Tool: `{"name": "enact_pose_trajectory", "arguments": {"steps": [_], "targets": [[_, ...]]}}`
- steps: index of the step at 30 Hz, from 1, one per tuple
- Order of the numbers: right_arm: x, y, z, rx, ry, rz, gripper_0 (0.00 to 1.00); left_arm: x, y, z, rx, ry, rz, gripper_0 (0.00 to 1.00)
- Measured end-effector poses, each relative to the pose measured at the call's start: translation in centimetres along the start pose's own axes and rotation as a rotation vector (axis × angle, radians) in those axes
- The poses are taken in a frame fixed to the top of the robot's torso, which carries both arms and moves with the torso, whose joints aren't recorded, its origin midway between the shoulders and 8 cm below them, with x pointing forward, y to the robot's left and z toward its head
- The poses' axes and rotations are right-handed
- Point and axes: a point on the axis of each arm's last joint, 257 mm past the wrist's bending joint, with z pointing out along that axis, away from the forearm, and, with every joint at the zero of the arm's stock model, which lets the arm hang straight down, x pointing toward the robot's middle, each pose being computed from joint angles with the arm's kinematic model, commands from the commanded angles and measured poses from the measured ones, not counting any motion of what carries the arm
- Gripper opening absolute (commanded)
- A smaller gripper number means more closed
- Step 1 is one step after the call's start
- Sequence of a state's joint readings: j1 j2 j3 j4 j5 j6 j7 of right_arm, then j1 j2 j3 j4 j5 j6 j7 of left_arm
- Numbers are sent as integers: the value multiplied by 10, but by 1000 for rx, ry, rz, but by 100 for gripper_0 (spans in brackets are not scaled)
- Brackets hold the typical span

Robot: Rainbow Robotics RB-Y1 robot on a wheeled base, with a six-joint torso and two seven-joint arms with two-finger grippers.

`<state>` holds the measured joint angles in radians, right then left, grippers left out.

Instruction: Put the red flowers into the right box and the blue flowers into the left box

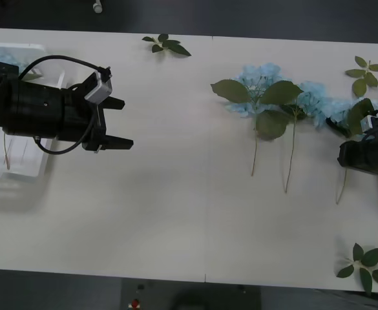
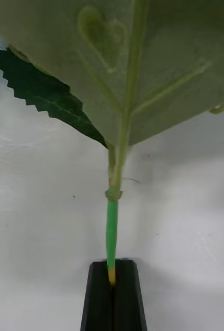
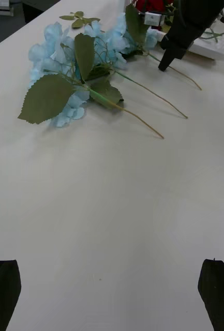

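Black fingers [image 2: 113, 295] of the right gripper [image 1: 347, 155] are pressing together on the thin green stem of one blue flower, close under its broad green leaves, with the white table [image 1: 176, 213] just below. Taking that table as the landmark and going from its left end: the left box [image 1: 21, 169], a shallow white tray, is sitting at the left edge, holding pale blue blooms and thin stems, and the left arm is reaching out over its inner side. Just beyond the tray, over bare tabletop, the left gripper [image 1: 116, 123] is hovering with its fingers spread wide apart and nothing between them. A loose green leaf sprig [image 1: 166, 44] is lying near the table's far edge. Right of the table's middle, the blue flowers [image 1: 273, 97] are lying in a cluster, heads toward the far edge and stems trailing toward the near edge. At the table's right edge the right gripper is gripping the rightmost stem. Red flowers [image 3: 152, 5] are showing behind that gripper in the left wrist view, inside the right box [image 3: 215, 47]. More leaf sprigs [image 1: 367, 266] are resting at the right corners.
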<state>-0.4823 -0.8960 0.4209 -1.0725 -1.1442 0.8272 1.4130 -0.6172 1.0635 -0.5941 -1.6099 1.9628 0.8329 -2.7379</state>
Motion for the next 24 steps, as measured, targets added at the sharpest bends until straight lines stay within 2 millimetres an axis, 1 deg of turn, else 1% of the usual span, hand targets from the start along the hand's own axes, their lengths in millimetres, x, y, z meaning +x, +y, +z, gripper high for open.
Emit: {"name": "enact_pose_trajectory", "arguments": {"steps": [4, 5, 7, 9, 13, 16, 19, 22, 24], "targets": [[1, 0, -2, 3, 15, -6, 0, 0, 0, 0, 0, 0, 0, 100], [5, 1, -5, 7, 41, -14, 0, 0, 0, 0, 0, 0, 0, 100], [9, 3, -19, 17, 105, -50, 0, 0, 0, 0, 0, 0, 0, 100], [4, 8, -42, 27, 145, -110, 0, 0, 0, 0, 0, 0, 0, 100], [-16, 20, -108, 46, 206, -243, 0, 0, 0, 0, 0, 0, 0, 100], [-29, 43, -162, 40, 229, -348, 0, 0, 0, 0, 0, 0, 0, 100], [-44, 80, -209, -25, 191, -423, 0, 0, 0, 0, 0, 0, 0, 100], [-55, 125, -245, -159, 110, -453, 0, 0, 0, 0, 0, 0, 1, 100], [-62, 153, -261, -246, 26, -468, 0, 0, 0, 0, 0, 0, 1, 100]]}}
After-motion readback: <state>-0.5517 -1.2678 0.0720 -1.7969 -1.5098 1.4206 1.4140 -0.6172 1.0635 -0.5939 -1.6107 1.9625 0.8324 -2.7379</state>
